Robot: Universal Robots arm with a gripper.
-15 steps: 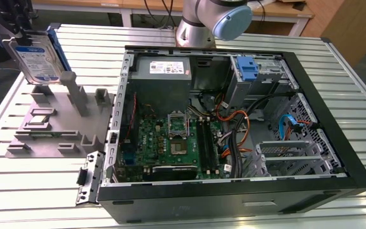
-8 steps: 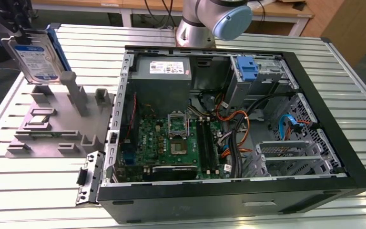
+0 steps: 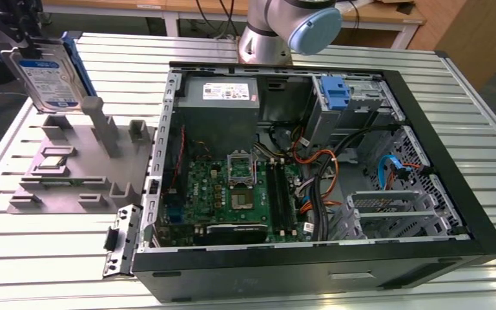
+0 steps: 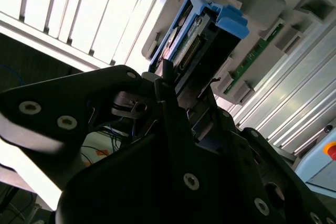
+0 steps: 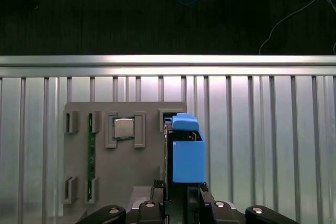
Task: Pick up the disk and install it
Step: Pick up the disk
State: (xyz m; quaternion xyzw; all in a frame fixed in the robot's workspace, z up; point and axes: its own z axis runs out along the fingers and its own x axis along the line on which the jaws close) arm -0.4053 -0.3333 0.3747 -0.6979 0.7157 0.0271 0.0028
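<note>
My pincer (image 5: 182,191) is clamped on the flat silver-grey, blue-framed disk (image 3: 51,81), which hangs upright over the grey plastic fixture tray (image 3: 67,187) — ten o'clock from the open black computer case (image 3: 317,274). The edge grip looks narrow — I judge it could twist loose or snag the tray's posts.

The disk (image 3: 48,81) is a flat silver-grey drive with a white-and-blue label and a blue frame round its edges. It hangs upright in the air, above the grey holder (image 3: 67,168), with the gripper (image 3: 33,45) clasping its top.
</note>
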